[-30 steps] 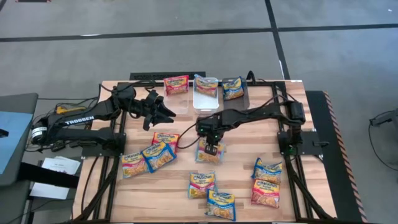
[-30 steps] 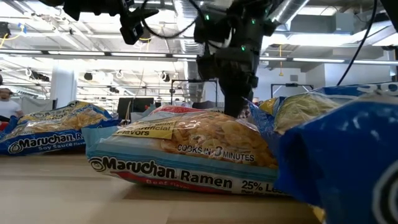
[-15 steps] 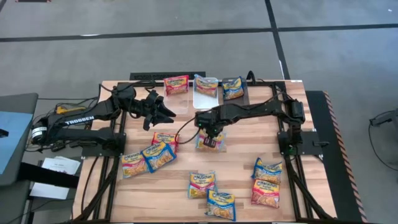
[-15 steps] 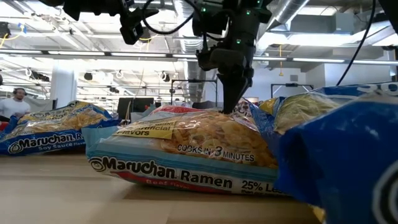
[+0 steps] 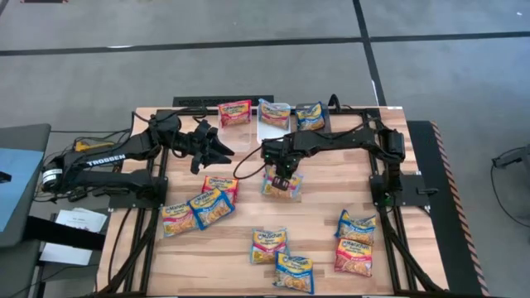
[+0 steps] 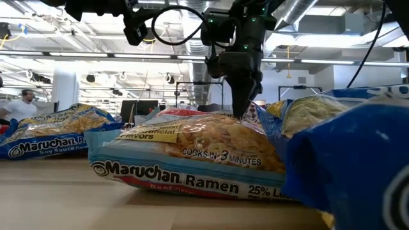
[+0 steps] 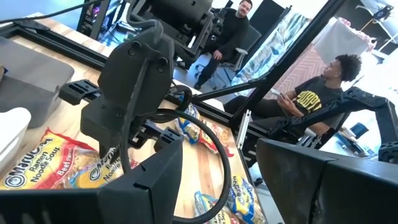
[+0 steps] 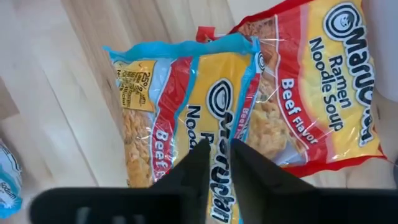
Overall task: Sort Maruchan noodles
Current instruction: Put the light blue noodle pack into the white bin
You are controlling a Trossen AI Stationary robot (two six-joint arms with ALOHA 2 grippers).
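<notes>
Wooden table (image 5: 323,219) strewn with noodle packets (image 5: 206,207); seated people behind; left gripper (image 5: 217,147) agape; right gripper (image 5: 285,175) narrowly parted over a beef packet (image 5: 279,189).

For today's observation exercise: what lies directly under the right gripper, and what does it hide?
A Maruchan beef ramen packet with light-blue edges lies under the right gripper, beside a red-edged beef packet. The fingers cover part of its printed name.

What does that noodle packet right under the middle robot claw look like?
The noodle packet is a flat, glossy plastic pouch, yellow-orange with a light-blue edge and red band, printed Beef. It lies mid-table, overlapping a red-edged Beef Flavor packet. The right gripper is above it, fingers slightly parted; whether they touch it is unclear.
</notes>
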